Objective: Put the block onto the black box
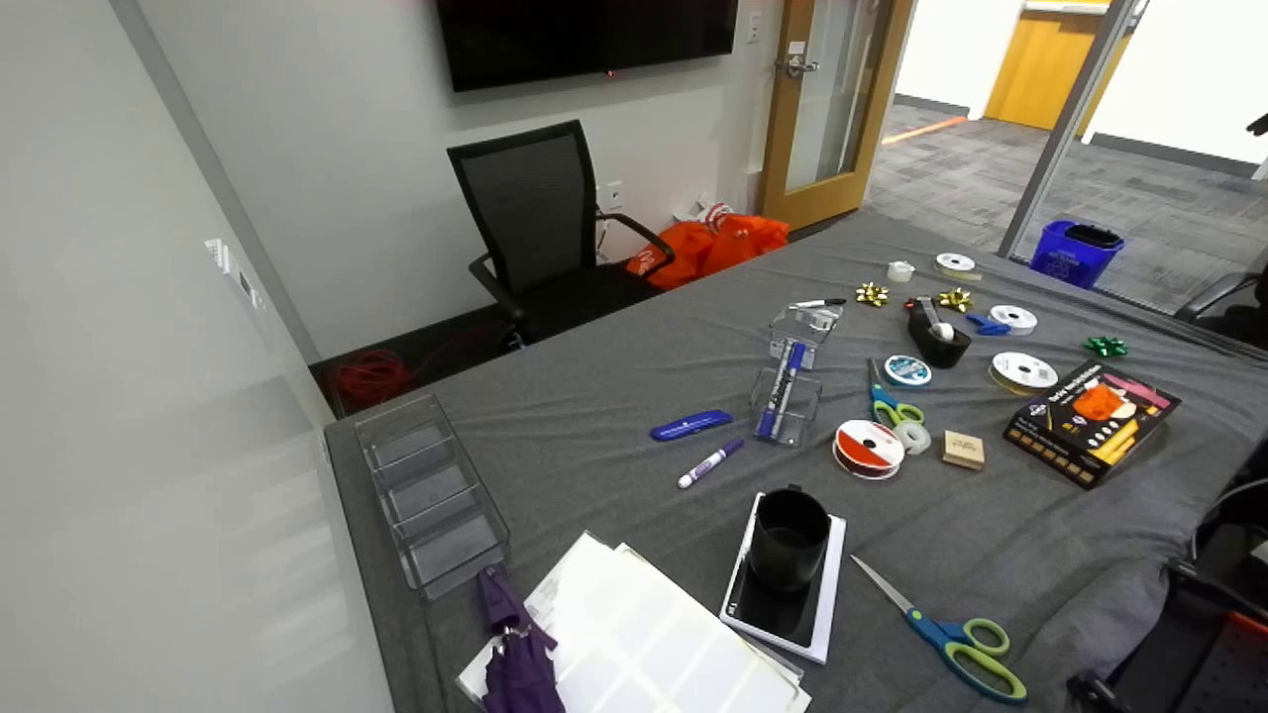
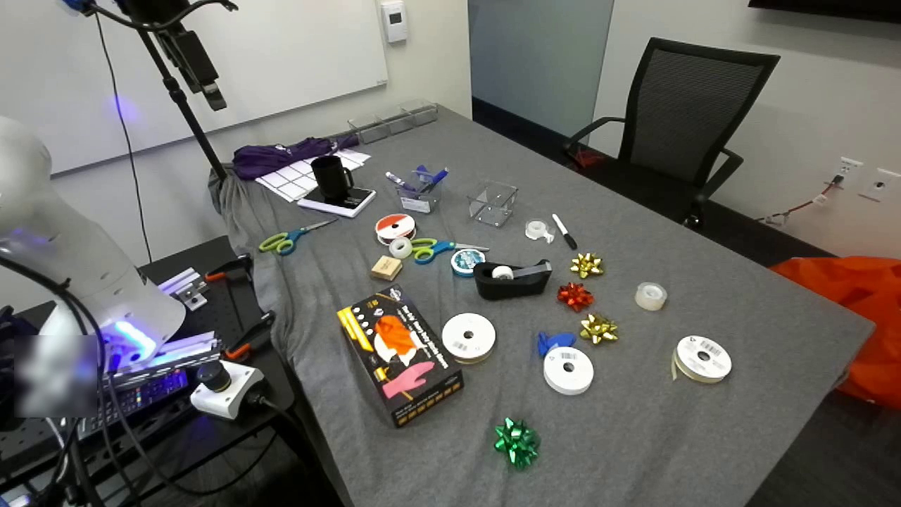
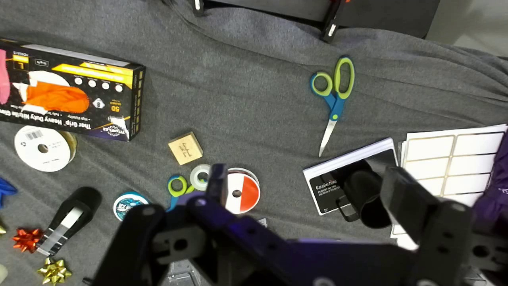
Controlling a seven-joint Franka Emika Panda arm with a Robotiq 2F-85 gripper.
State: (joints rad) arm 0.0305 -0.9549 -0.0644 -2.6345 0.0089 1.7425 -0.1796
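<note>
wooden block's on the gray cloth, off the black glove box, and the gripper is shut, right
The gripper is open, not shut, as the wrist view shows; the wooden block is on the gray cloth, off the black glove box.

A small, pale wooden block (image 3: 185, 148), lettered on top, is set on the counter (image 3: 238, 91); in an exterior view, the printed black box (image 1: 1090, 421) is seen lying flat to its right.

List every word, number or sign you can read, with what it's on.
"TITANFLEX": black box
"Thor Grip Heavy Duty Nitrile Glov": black box, cut off
"50": black box
"8": black box
"L": black box
"handmade with love": wooden block
"Recollections": black-and-white slab
"ICE": round blue container, rest unclear
Other lettering: too small or blurred.
</note>
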